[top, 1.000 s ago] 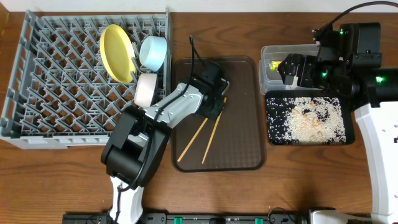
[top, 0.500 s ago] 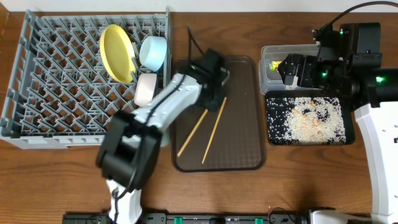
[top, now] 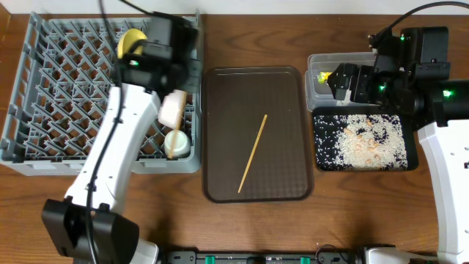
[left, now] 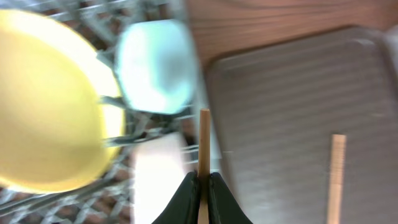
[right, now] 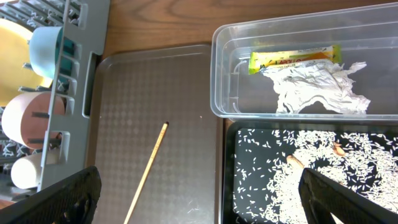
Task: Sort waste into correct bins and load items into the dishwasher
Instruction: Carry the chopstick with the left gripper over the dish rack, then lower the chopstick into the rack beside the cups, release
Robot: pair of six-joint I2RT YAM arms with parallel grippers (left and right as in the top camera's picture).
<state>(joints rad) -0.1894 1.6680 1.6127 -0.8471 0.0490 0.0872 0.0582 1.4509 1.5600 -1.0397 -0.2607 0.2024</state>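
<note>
The left arm (top: 121, 132) reaches over the dish rack (top: 44, 139), which sits on the tabletop just left of the brown tray (top: 286, 95). Its jaws are pressed together, pinching one wooden chopstick (left: 203, 137) near its far end. The long part trails back toward the robot, above the side of the rack nearest the tray. I'd guess it is being carried across to go in among the pegs.

The yellow plate (left: 43, 106), light blue bowl (left: 155, 68) and white bowl (left: 158, 180) stand on edge along that same tray-side stretch of the rack, propped between pegs, and the small cup (top: 176, 141) sits beside them. The second chopstick (top: 253, 154) lies slanted in the middle of the tray, and it looks like the last piece left to load.

Right of the tray, the right arm (top: 399, 70) hangs over the clear tub (right: 224, 74) with its jaws spread wide, gripping nothing. The snack wrapper (right: 295, 59) and crumpled paper (right: 317, 87) lie inside the tub. The rice (top: 366, 143) is scattered over the black tray (top: 322, 158), also right of the brown one.
</note>
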